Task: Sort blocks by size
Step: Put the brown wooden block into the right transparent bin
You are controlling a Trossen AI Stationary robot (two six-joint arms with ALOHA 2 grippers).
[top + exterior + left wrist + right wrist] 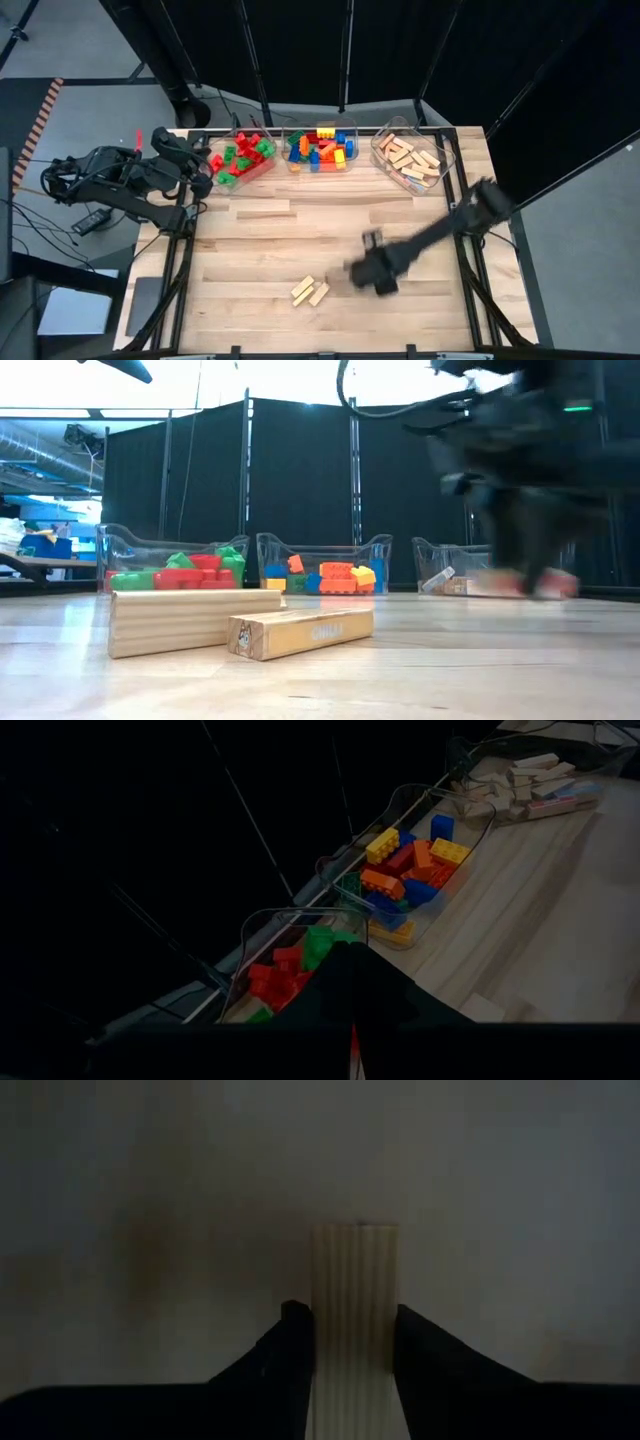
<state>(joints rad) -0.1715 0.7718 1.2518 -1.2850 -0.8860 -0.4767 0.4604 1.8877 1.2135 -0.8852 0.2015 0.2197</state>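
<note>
From above, the right tool (pixel 368 272) hangs over the counter (pixel 260 235) at five o'clock, just right of three loose wooden bars (pixel 310 291), while its wrist view shows it clenched on a pale wooden bar (pixel 354 1320), likely bound for the one-o'clock bin (pixel 412 157); the left tool (pixel 200 180), closed and empty, waits at ten o'clock.

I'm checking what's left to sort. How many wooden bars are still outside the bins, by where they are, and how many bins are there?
Wooden bars lying loose on the table: 3
Wooden bar held in the right tool: 1
Total bars outside the bins: 4
Clear bins along the far edge: 3
</note>
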